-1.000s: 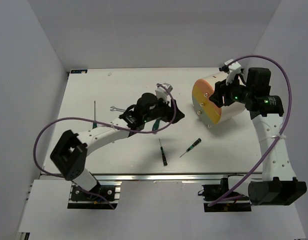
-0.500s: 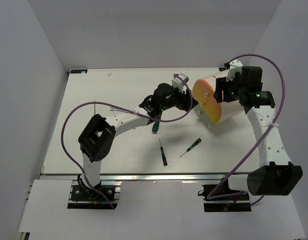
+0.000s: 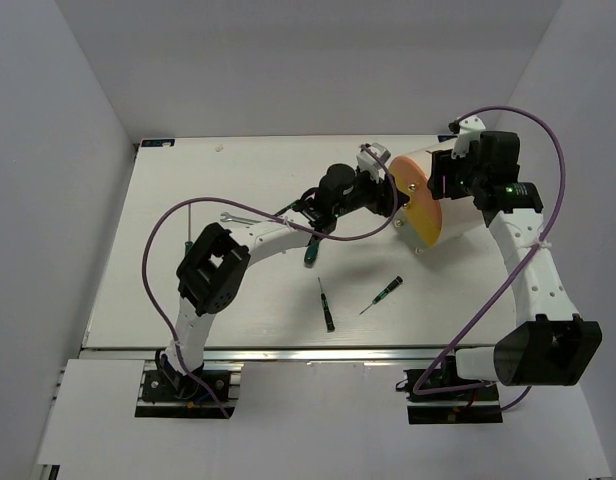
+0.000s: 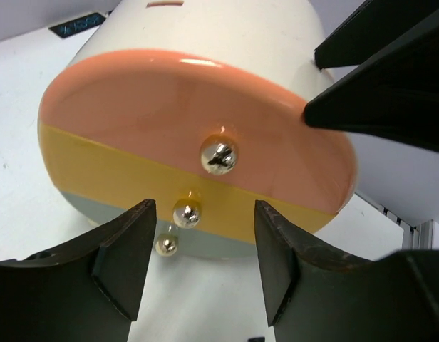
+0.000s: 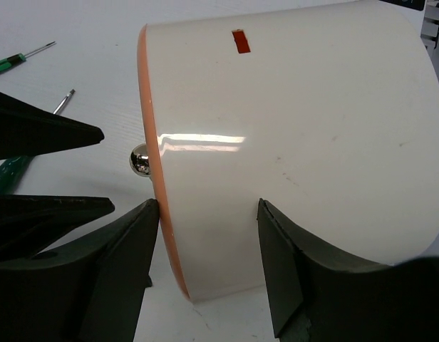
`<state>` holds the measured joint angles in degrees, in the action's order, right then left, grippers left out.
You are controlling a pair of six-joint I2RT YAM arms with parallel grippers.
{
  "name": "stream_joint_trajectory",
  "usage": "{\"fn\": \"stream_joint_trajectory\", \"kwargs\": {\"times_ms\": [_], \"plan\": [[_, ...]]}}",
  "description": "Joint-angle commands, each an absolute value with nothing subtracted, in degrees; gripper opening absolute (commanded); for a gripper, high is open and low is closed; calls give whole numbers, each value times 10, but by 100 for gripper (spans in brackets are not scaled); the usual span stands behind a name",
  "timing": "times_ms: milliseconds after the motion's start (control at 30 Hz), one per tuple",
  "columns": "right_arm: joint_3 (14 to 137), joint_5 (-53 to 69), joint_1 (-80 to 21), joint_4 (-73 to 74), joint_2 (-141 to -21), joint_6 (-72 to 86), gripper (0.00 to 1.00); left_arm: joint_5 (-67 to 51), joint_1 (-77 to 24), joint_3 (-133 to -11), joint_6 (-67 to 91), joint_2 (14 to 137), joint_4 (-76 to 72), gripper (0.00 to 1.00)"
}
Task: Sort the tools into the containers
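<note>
Just changed: the left arm has swung off the middle of the bench (image 3: pixel 258 170) and reached across. Its left gripper (image 4: pixel 204 214) now faces the drum (image 3: pixel 458 222) head-on, and the right gripper (image 5: pixel 209 206) has shifted along the drum's cream wall.
Left fingers: spread and empty, framing the middle knob (image 4: pixel 185 212) on the yellow band without touching it.
Right fingers: spread, straddling the wall beside the orange rim. I cannot tell whether they press on it.
Meaning: the drum is probably being steadied for a drawer pull, and sorting itself has not begun.
Tools: the five screwdrivers (image 3: pixel 327 305) and the wrench (image 3: pixel 232 217) all lie on the bench left of the drum, none in a grip.
Drum: lies on its side at the far right, its face turned to the left arm. The orange, yellow and grey bands each carry a knob, and all sit flush.
Contents: hidden, so nothing inside can be judged.
</note>
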<state>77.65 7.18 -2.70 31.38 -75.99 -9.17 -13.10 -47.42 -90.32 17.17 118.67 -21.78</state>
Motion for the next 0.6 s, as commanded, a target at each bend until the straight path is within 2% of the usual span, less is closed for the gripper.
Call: {"fn": "stream_joint_trajectory", "kwargs": {"times_ms": [0, 433, 567], "plan": [[758, 54, -26, 295, -766, -85, 62, -142, -483, -936, 163, 1187, -246, 66], [736, 62, -26, 299, -764, -78, 59, -95, -495, -983, 172, 1230, -256, 62], [730, 68, -27, 302, -762, -77, 58, -81, -497, -1012, 169, 1247, -244, 56]]}}
